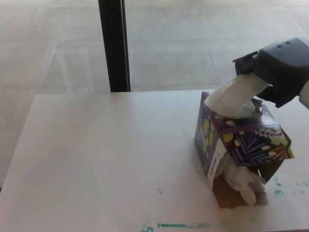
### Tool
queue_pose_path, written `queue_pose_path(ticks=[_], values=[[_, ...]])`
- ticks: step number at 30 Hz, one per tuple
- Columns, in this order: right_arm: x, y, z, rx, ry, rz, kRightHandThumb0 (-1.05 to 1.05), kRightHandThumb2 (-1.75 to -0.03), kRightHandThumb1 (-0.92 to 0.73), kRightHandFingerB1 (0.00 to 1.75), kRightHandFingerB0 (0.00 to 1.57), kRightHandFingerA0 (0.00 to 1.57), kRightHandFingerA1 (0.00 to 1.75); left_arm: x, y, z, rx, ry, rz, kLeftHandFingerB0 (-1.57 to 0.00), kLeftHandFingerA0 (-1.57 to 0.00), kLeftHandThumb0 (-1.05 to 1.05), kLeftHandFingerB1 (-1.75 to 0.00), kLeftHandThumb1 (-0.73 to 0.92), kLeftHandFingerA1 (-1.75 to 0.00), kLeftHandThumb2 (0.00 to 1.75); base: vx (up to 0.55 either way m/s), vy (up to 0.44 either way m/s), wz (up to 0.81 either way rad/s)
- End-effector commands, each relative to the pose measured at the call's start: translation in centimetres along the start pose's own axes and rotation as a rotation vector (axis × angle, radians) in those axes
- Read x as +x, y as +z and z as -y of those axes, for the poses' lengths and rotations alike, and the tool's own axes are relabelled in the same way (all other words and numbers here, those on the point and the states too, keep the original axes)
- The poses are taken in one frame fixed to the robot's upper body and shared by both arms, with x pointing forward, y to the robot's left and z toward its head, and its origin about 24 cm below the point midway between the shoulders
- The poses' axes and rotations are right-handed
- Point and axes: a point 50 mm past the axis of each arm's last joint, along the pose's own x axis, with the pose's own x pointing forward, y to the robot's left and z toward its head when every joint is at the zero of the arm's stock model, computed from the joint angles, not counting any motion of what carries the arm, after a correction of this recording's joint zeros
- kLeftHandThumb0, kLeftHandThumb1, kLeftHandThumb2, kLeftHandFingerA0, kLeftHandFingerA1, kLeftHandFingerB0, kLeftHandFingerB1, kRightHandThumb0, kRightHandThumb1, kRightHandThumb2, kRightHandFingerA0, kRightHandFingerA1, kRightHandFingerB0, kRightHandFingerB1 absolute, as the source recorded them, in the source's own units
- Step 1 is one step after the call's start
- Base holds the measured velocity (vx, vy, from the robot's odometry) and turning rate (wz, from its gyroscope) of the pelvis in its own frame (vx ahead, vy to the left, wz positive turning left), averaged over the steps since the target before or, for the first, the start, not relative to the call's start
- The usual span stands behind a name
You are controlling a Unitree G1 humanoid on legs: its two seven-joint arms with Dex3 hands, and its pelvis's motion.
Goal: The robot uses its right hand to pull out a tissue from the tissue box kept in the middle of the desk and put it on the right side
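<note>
A dark purple tissue box (241,140) with a leaf pattern stands on the right part of the desk (106,159). Its near side is torn open and crumpled tissue (244,181) spills out at the bottom. A white tissue (231,96) rises from the top slot, stretched up and to the right. My right hand (280,70) is above the box's far right corner, shut on the upper end of that tissue. No part of my left hand appears in the head view.
A black vertical post (114,46) stands behind the desk's far edge, with tiled floor (53,43) beyond. Green marks (178,225) run along the desk's front edge. The desk's right edge lies outside the picture.
</note>
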Motion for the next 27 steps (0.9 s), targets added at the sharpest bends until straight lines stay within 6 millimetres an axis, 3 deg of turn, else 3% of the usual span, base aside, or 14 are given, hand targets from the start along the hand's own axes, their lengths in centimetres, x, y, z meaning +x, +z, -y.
queue_pose_path(ticks=[1, 2, 5, 6, 7, 9, 11, 12, 15, 16, 22, 25, 26, 27], values=[[-1.3, -2.3, 1.2, 0.143, -0.348, -0.153, -0.21, -1.25, -0.48, 1.53, 0.75, 0.92, 1.75, -0.4, -0.3, -0.4, 0.003, 0.001, 0.022, -0.41, -0.55, -0.72, -0.39, 0.90, -0.49, 0.67, 0.00, 0.000, 0.00], [-1.4, -3.2, 1.7, 0.151, -0.401, -0.189, -0.18, -0.91, -0.51, 1.53, 0.73, 0.93, 1.75, -0.5, -0.3, -0.5, 0.004, 0.001, 0.022, -0.42, -0.57, -0.73, -0.39, 0.90, -0.50, 0.67, 0.00, 0.000, 0.00], [-1.9, -5.3, 4.3, 0.189, -0.527, -0.298, -0.28, -1.12, -0.48, 1.18, 0.92, 1.23, 1.37, -0.4, -0.4, -0.4, 0.010, 0.005, 0.023, -0.43, -0.58, -0.71, -0.39, 0.91, -0.50, 0.67, 0.00, 0.000, 0.00], [-2.1, -5.7, 5.1, 0.194, -0.570, -0.325, -0.21, -1.13, -0.48, 1.44, 0.78, 0.96, 1.74, -0.5, -0.3, -0.5, 0.014, 0.003, 0.028, -0.42, -0.57, -0.71, -0.39, 0.90, -0.50, 0.67, 0.00, 0.000, 0.00], [-2.2, -6.1, 5.8, 0.204, -0.615, -0.354, -0.29, -1.13, -0.48, 1.19, 0.92, 1.24, 1.39, -0.5, -0.3, -0.5, 0.013, 0.005, 0.027, -0.43, -0.58, -0.73, -0.39, 0.91, -0.50, 0.67, 0.00, 0.000, 0.00], [-2.3, -6.3, 6.2, 0.215, -0.632, -0.373, -0.29, -1.13, -0.48, 1.19, 0.92, 1.24, 1.39, -0.4, -0.3, -0.5, 0.016, 0.006, 0.023, -0.43, -0.58, -0.73, -0.39, 0.91, -0.50, 0.67, 0.00, 0.000, 0.00], [-3.0, -7.3, 7.9, 0.260, -0.792, -0.416, -0.16, -1.19, -0.45, 1.58, 0.78, 0.98, 1.75, -0.5, -0.3, -0.6, 0.014, 0.010, 0.017, -0.43, -0.57, -0.72, -0.39, 0.90, -0.49, 0.68, 0.00, 0.000, 0.00], [-3.4, -8.1, 8.7, 0.293, -0.830, -0.450, -0.27, -1.17, -0.47, 1.29, 1.00, 1.25, 1.43, -0.5, -0.4, -0.6, 0.014, 0.010, 0.016, -0.43, -0.58, -0.73, -0.39, 0.91, -0.48, 0.67, 0.00, 0.000, 0.00], [-4.1, -9.0, 9.9, 0.352, -0.936, -0.508, -0.25, -1.18, -0.43, 1.29, 1.03, 1.27, 1.44, -0.5, -0.3, -0.5, 0.015, 0.008, 0.024, -0.44, -0.59, -0.74, -0.40, 0.90, -0.49, 0.67, 0.00, 0.000, 0.00], [-4.3, -9.3, 10.4, 0.388, -0.981, -0.529, -0.18, -1.27, -0.43, 1.56, 0.82, 0.98, 1.75, -0.5, -0.3, -0.6, 0.021, 0.010, 0.024, -0.43, -0.57, -0.74, -0.39, 0.91, -0.48, 0.67, 0.00, 0.000, 0.00], [-5.5, -10.6, 12.0, 0.411, -1.062, -0.561, -0.17, -1.26, -0.46, 1.59, 0.79, 0.95, 1.75, -0.6, -0.5, -0.6, 0.023, 0.010, 0.023, -0.43, -0.56, -0.74, -0.40, 0.91, -0.49, 0.68, 0.00, 0.000, 0.00], [-6.6, -11.4, 13.4, 0.384, -1.091, -0.589, -0.17, -1.24, -0.48, 1.61, 0.78, 0.94, 1.75, -0.8, -0.6, -0.8, 0.016, 0.013, 0.019, -0.44, -0.57, -0.74, -0.40, 0.91, -0.50, 0.67, 0.00, 0.000, 0.00], [-7.5, -12.1, 14.0, 0.363, -1.118, -0.592, -0.25, -1.18, -0.49, 1.29, 1.02, 1.23, 1.42, -0.8, -0.6, -0.8, 0.026, 0.016, 0.020, -0.43, -0.57, -0.74, -0.40, 0.92, -0.51, 0.67, 0.00, 0.000, 0.00], [-7.9, -12.5, 14.3, 0.338, -1.111, -0.603, -0.20, -1.24, -0.46, 1.58, 0.80, 0.96, 1.75, -0.8, -0.6, -0.8, 0.020, 0.017, 0.018, -0.43, -0.56, -0.74, -0.40, 0.91, -0.50, 0.67, 0.00, 0.000, 0.00]])
